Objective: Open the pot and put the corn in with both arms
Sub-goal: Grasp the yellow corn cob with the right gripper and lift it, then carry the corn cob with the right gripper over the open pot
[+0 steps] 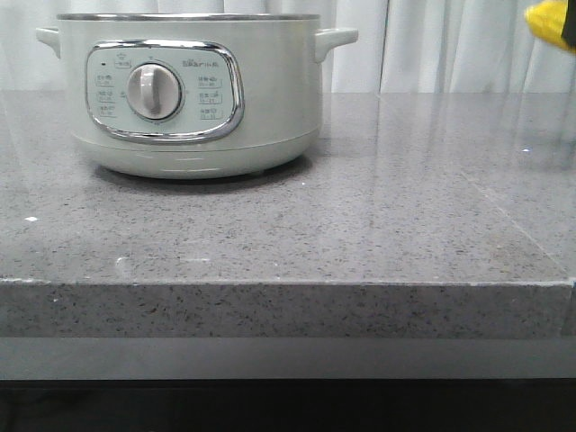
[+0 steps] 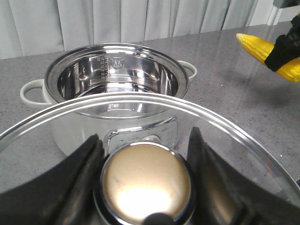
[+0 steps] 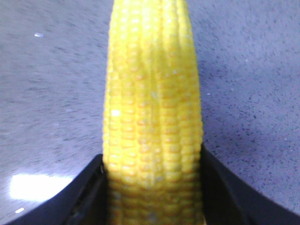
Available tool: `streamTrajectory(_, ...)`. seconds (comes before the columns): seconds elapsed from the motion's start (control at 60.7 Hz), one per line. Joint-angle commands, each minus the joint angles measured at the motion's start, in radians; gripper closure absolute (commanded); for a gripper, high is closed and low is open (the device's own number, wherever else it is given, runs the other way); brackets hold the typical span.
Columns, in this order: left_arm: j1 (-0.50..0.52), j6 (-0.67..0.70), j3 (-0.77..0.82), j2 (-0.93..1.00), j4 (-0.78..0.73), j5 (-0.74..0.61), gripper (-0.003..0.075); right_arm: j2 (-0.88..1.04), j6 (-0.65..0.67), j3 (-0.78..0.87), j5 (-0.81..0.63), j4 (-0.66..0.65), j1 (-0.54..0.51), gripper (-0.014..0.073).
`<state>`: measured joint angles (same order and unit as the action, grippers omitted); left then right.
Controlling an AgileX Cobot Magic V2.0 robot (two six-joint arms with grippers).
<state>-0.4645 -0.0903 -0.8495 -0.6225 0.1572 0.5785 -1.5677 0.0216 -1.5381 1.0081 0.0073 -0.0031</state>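
The pale green-white pot [image 1: 193,135] stands at the back left of the stone counter, its dial facing me and its steel inside [image 2: 117,84] uncovered. My left gripper [image 2: 145,183] is shut on the round gold knob [image 2: 146,180] of the glass lid [image 2: 225,126], which it holds in the air in front of the pot. The yellow corn [image 3: 152,112] sits between the black fingers of my right gripper [image 3: 152,187], shut on it above the counter. In the front view a tip of the corn [image 1: 549,22] shows at the top right edge. The left wrist view shows the corn [image 2: 262,49] held to the right of the pot.
The grey speckled counter [image 1: 378,207] runs to a front edge [image 1: 288,283] near the camera. White curtains [image 1: 450,45] hang behind it. The pot has two small side handles [image 1: 335,40].
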Motion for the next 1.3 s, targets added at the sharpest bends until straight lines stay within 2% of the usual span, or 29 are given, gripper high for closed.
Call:
streamTrajectory(0.0, -0.005, -0.001, -0.039, 0.006, 0.013, -0.149, 0.0512, 0.117, -0.044, 0.001, -0.039, 0.062, -0.001, 0.0263)
streamTrajectory(0.231, -0.005, -0.001, -0.039, 0.006, 0.013, -0.149, 0.0512, 0.257, -0.082, 0.090, -0.077, 0.142, -0.001, 0.0263)
streamTrajectory(0.412, -0.005, -0.001, -0.039, 0.006, 0.013, -0.149, 0.0512, 0.336, -0.101, 0.159, -0.128, 0.152, 0.036, 0.0263)
streamTrajectory(0.593, -0.005, -0.001, -0.039, 0.006, 0.013, -0.149, 0.0512, 0.356, -0.117, 0.164, -0.184, 0.157, 0.124, 0.0263)
streamTrajectory(0.824, -0.005, -0.001, -0.039, 0.006, 0.013, -0.149, 0.0512, 0.355, -0.142, 0.158, -0.304, 0.177, 0.304, 0.0263)
streamTrajectory(0.94, -0.005, -0.001, -0.039, 0.006, 0.013, -0.149, 0.0512, 0.327, -0.142, 0.119, -0.331, 0.177, 0.378, 0.0263)
streamTrajectory(1.286, -0.005, -0.001, -0.039, 0.006, 0.013, -0.149, 0.0512, 0.088, -0.142, -0.140, -0.270, 0.177, 0.516, 0.0263)
